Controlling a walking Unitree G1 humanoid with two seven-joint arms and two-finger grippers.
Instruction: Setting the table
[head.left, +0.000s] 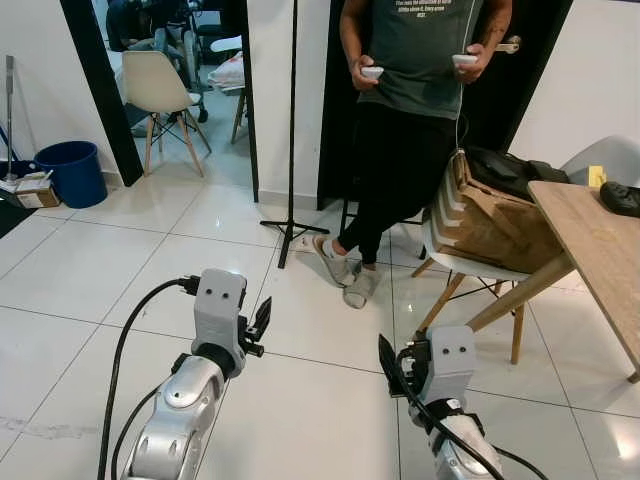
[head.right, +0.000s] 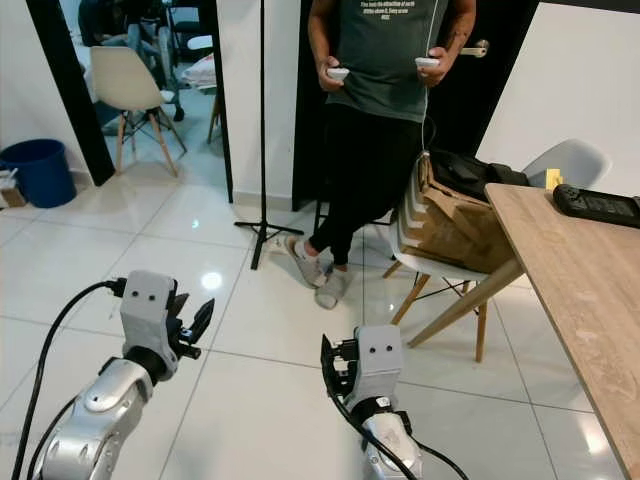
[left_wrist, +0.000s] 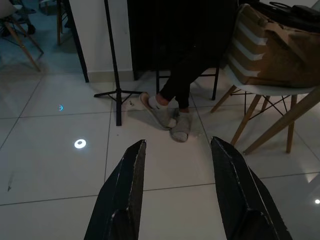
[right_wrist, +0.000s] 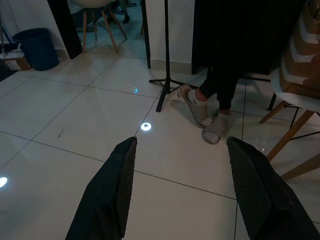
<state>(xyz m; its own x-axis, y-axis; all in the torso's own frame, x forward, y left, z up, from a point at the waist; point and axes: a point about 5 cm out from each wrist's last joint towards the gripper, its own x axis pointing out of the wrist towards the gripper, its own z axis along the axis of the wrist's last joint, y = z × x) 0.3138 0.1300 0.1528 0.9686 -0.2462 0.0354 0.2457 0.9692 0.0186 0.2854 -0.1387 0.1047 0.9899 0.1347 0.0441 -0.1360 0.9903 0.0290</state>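
My left gripper (head.left: 262, 322) and right gripper (right_wrist: 181, 190) are spread, holding nothing, because the table (head.right: 580, 270) is still off to my right.

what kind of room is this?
Probably a home or small office dining corner: white tiled floor, a wooden table with a white chair carrying a brown bag, and a blue bin.

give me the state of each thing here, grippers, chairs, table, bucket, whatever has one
left gripper: open, holding nothing, above the floor
right gripper: open, holding nothing, above the floor
wooden table: a black device lies at its far end
white chair: upright, a brown striped bag sits on it
cream chair: upright, nothing on the seat
blue bucket: upright on the floor
person: standing, a white controller in each hand
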